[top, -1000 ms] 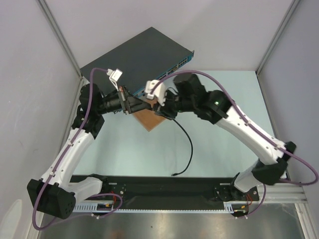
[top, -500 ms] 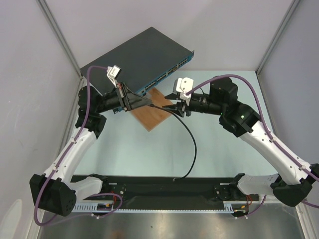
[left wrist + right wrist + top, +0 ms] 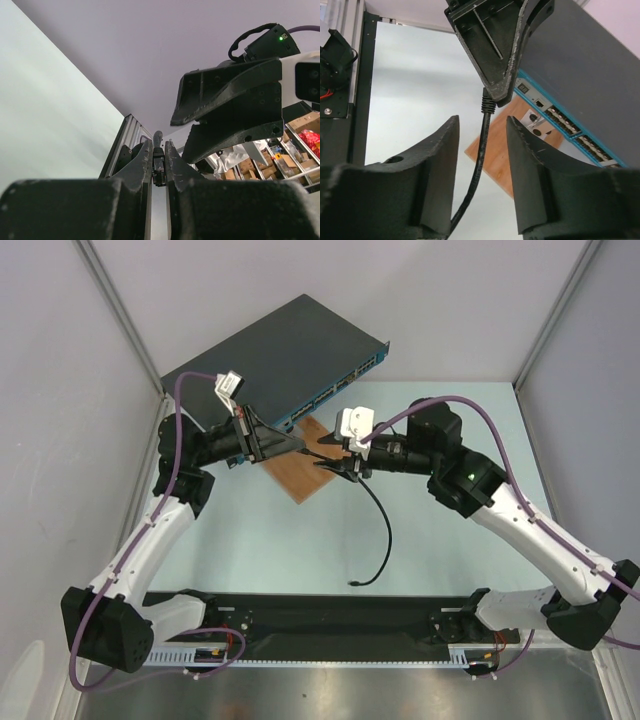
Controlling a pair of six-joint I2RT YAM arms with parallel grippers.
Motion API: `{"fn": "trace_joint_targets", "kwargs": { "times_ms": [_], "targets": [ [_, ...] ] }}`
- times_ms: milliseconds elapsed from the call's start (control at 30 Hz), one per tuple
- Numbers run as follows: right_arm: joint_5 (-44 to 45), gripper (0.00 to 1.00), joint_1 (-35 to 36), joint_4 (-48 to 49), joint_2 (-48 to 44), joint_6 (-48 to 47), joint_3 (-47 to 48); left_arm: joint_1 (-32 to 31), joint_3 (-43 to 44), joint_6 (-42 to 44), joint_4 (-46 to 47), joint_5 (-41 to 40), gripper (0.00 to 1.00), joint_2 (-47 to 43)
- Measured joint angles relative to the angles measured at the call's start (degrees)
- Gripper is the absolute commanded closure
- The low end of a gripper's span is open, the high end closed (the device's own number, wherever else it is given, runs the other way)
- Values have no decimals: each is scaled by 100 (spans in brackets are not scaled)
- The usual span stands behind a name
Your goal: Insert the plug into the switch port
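Note:
My left gripper (image 3: pixel 300 448) is shut on the plug (image 3: pixel 159 167), a small black connector pinched between its fingertips; it holds the plug above the brown board. The black cable (image 3: pixel 380 530) hangs from the plug and trails to the table's front. My right gripper (image 3: pixel 336 462) is open; its jaws straddle the cable (image 3: pixel 481 150) just below the plug's boot (image 3: pixel 487 105) without touching it. The switch (image 3: pixel 290 345) lies at the back, and its teal strip of ports (image 3: pixel 572 132) shows beyond the left gripper's fingers (image 3: pixel 502 55).
A brown wooden board (image 3: pixel 300 478) lies on the table in front of the switch, with short grey metal pieces (image 3: pixel 537 122) on it. The cable's loose end (image 3: pixel 350 586) rests near the black front rail (image 3: pixel 320 615). Enclosure walls stand on both sides.
My right gripper pulled back to the right, then came left again, and its open jaws now straddle the cable. The left gripper keeps hold of the plug. The cable's loose end shifted.

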Motion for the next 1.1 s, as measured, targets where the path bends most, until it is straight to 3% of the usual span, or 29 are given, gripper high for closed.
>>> {"fn": "trace_joint_targets", "kwargs": {
  "times_ms": [767, 867, 900, 933, 967, 1000, 1033, 1100],
  "targets": [
    [400, 64, 122, 289, 225, -105, -225, 0, -26, -153, 111, 2, 100, 0],
    [422, 76, 122, 299, 238, -111, -267, 0, -48, -162, 153, 0, 100, 0],
    [426, 91, 122, 304, 238, -118, -278, 2, -55, -162, 160, -7, 100, 2],
    [426, 100, 122, 306, 240, -140, -286, 4, -59, -164, 164, -13, 100, 2],
    [444, 100, 122, 308, 245, -127, -289, 9, -63, -166, 170, -17, 100, 2],
    [461, 100, 120, 315, 249, -107, -289, 13, -66, -164, 166, -22, 97, 2],
    [468, 100, 120, 321, 251, -98, -289, 17, -66, -153, 162, -33, 76, 2],
    [474, 100, 120, 330, 271, -94, -286, 63, -66, -96, 125, -44, 59, 2]
  ]
}}
